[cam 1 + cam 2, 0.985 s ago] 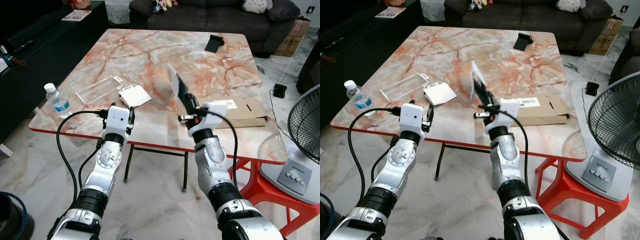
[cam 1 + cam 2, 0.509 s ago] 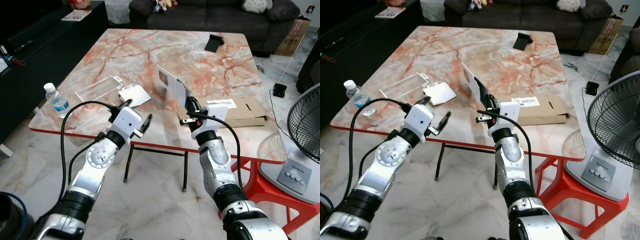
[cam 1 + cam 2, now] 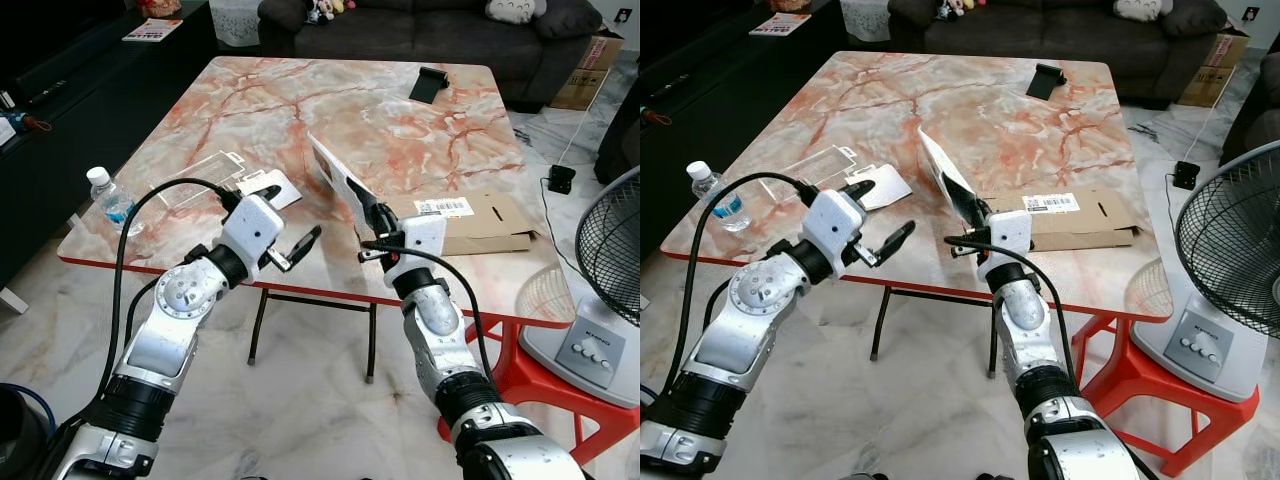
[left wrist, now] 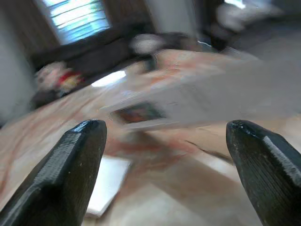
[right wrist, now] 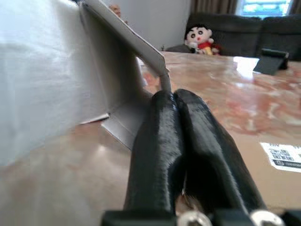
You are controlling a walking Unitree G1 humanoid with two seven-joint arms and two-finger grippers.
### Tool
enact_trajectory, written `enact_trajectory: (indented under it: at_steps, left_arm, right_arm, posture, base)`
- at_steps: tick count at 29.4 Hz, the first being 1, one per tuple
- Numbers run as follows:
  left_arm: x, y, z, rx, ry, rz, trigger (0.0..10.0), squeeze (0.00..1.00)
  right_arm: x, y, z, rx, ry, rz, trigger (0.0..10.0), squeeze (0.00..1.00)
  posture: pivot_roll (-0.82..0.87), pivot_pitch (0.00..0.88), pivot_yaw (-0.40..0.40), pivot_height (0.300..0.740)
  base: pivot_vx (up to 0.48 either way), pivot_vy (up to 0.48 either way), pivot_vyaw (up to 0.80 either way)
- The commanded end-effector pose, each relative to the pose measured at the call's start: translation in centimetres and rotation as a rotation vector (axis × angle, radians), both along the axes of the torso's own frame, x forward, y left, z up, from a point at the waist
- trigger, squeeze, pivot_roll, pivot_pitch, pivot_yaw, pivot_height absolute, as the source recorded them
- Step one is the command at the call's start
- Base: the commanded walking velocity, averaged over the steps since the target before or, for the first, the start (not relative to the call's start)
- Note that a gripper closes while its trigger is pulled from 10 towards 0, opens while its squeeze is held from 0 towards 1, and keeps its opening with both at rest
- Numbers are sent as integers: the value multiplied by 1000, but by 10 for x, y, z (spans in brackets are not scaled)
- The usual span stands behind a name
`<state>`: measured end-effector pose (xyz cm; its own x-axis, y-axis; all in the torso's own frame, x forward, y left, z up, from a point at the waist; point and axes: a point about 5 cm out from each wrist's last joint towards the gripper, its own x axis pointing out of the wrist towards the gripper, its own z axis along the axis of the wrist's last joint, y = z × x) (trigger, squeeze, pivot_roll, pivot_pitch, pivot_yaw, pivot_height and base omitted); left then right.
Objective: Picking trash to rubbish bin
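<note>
At frame centre, the right hand [image 3: 372, 213] is clamped on a white cardboard sleeve [image 3: 338, 177], held tilted above the marble desk [image 3: 300, 100]. Left of it, the left hand [image 3: 283, 218] hovers with fingers spread wide.

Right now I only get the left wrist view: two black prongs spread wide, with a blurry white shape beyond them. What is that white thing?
Observer: A flat white carton, pinched by the right end effector and tilted over the marble table.
Operator: Are my prongs touching it?
Observer: No. The left end effector is open near the table's front edge, apart from the carton.
Operator: Anything else lying around?
Observer: A water bottle stands at the table's left edge.
</note>
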<state>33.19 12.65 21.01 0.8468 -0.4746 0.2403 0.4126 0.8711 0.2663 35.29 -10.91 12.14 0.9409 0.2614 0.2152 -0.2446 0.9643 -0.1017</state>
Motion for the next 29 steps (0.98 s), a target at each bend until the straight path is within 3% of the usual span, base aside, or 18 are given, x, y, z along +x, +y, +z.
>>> enact_trajectory:
  at_steps: [1,5,6,12,19,25,29]
  left_arm:
    - [9,10,9,-228,56,125,10000,0]
    - [15,15,3,-434,151,200,10000,0]
    - [17,16,-8,-564,255,210,10000,0]
    - [15,1,-34,-753,485,146,10000,0]
    - [8,-20,-47,-824,644,36,10000,0]
    - [8,-20,-35,-872,615,-5,10000,0]
    - [8,-10,-19,-879,554,-16,10000,0]
  right_arm:
    - [-3,3,-6,-69,-7,-6,10000,0]
    - [-5,5,-7,-104,-20,-5,10000,0]
    - [-5,5,-7,-120,-30,-10,10000,0]
    - [-8,6,-6,-181,-85,-35,10000,0]
    - [-13,17,-4,-239,-155,-24,10000,0]
    - [-19,24,-10,-320,-186,-5,10000,0]
    - [-21,24,-15,-340,-176,-7,10000,0]
  posture:
    - [125,121,15,740]
    - [126,120,15,740]
    - [123,121,16,740]
    - [122,121,21,740]
    - [115,121,23,740]
    - [116,121,23,740]
    - [118,121,25,740]
  base:
    - [0,0,0]
    - [0,0,0]
    - [0,0,0]
    - [0,0,0]
    - [0,0,0]
    - [0,0,0]
    - [0,0,0]
